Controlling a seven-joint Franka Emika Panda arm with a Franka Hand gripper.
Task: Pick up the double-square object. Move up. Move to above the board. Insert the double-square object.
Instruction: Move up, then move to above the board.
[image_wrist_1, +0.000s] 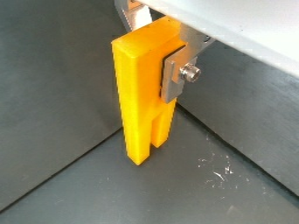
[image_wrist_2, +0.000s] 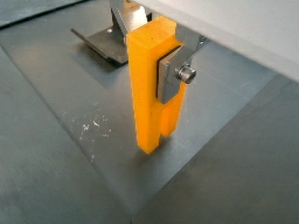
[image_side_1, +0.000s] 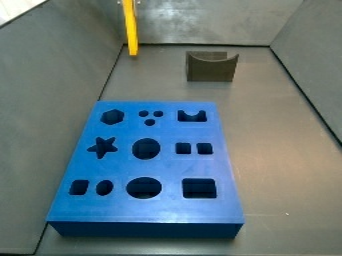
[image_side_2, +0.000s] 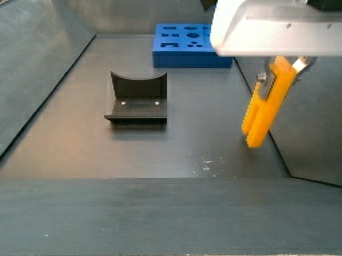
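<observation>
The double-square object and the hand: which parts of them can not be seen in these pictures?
- Hand: in both wrist views only one silver finger shows in full; the double-square object hides part of the opposite one.
- Side views: the frame edge cuts the object's top and the hand; a white housing covers the upper hand.
- Peg's lower end: contact with the floor unclear.

Claw (image_wrist_1: 167, 63) clamped on upright double-square object (image_wrist_1: 142, 96), lower end just above dark floor (image_wrist_1: 70, 122).

We see a dark grey floor (image_side_1: 287, 120) carrying the board (image_side_1: 147, 165) and fixture (image_side_1: 210, 66), gripper (image_side_2: 283, 72) above it.
</observation>
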